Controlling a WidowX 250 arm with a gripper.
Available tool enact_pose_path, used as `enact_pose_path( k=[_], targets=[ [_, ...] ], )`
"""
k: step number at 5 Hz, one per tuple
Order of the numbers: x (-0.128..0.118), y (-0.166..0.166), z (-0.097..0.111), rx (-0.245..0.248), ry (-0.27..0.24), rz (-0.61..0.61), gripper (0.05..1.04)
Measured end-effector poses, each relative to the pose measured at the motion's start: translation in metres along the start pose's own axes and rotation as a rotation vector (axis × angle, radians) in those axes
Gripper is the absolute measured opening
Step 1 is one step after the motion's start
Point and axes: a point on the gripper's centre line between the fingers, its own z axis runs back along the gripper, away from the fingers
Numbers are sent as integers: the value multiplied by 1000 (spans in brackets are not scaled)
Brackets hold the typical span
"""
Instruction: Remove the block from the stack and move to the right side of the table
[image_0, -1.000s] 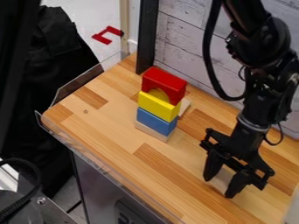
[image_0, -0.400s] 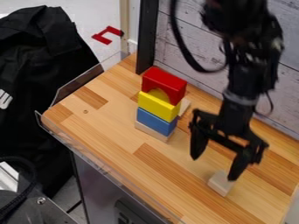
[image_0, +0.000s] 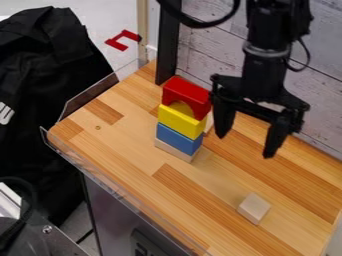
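The black gripper (image_0: 246, 145) hangs above the table just right of the stack, open, with nothing between its fingers. The stack stands near the back wall: a red arch block (image_0: 187, 94) on top, a yellow block (image_0: 180, 121) below it, then a blue block (image_0: 178, 139), and a natural wood block (image_0: 174, 150) at the bottom. A separate plain wooden block (image_0: 254, 208) lies on the right part of the table (image_0: 133, 145). Another light wood piece (image_0: 210, 122) shows partly behind the stack.
A whitewashed plank wall (image_0: 214, 55) and a dark post (image_0: 168, 45) stand along the back. A clear plastic guard (image_0: 100, 95) edges the table's left side. Dark cloth (image_0: 53, 60) hangs beyond it, and a red bracket piece (image_0: 122, 40) is on the floor behind.
The gripper has risen off the wooden block at the right and moved up and back towards the stack. That block now stands free on the table. The stack has not moved.
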Motion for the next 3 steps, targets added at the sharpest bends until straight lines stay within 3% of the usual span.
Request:
enact_pose_path(
  k=[1,3],
  targets=[
    [10,6,4,-13,-8,13,1000],
    [10,21,1,72,21,54,1001]
  ],
)
